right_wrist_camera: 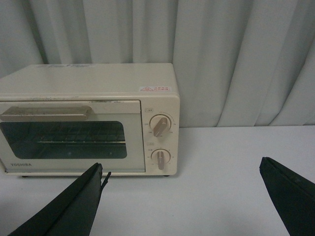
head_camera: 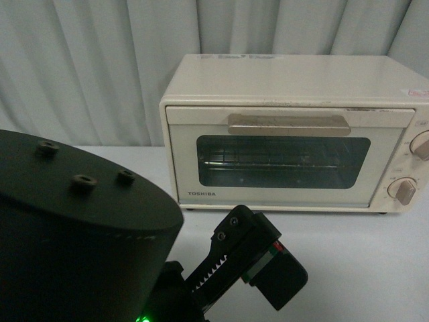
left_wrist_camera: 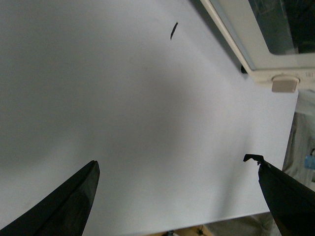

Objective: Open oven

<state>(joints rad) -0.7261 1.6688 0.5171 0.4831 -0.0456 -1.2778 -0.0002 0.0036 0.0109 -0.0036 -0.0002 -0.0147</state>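
The cream-white oven (head_camera: 295, 134) stands at the back of the white table, its glass door shut. Its beige bar handle (head_camera: 288, 124) runs along the door's top, and two round knobs (head_camera: 404, 190) sit at its right. Through the window a wire rack (head_camera: 268, 161) shows. My left arm (head_camera: 80, 235) fills the lower left, with its wrist (head_camera: 258, 258) low in front of the door. My left gripper (left_wrist_camera: 172, 160) hangs open over bare table, with an oven corner (left_wrist_camera: 275, 78) at the edge. Facing the oven (right_wrist_camera: 88, 123) from a distance, my right gripper (right_wrist_camera: 180, 162) is open and empty.
Grey-white curtains (head_camera: 100, 60) hang behind the oven. The white table (head_camera: 362, 261) spreads in front of and to the right of it. The table's edge (left_wrist_camera: 197, 221) shows near my left gripper, and a small dark mark (left_wrist_camera: 173, 30) lies on the tabletop.
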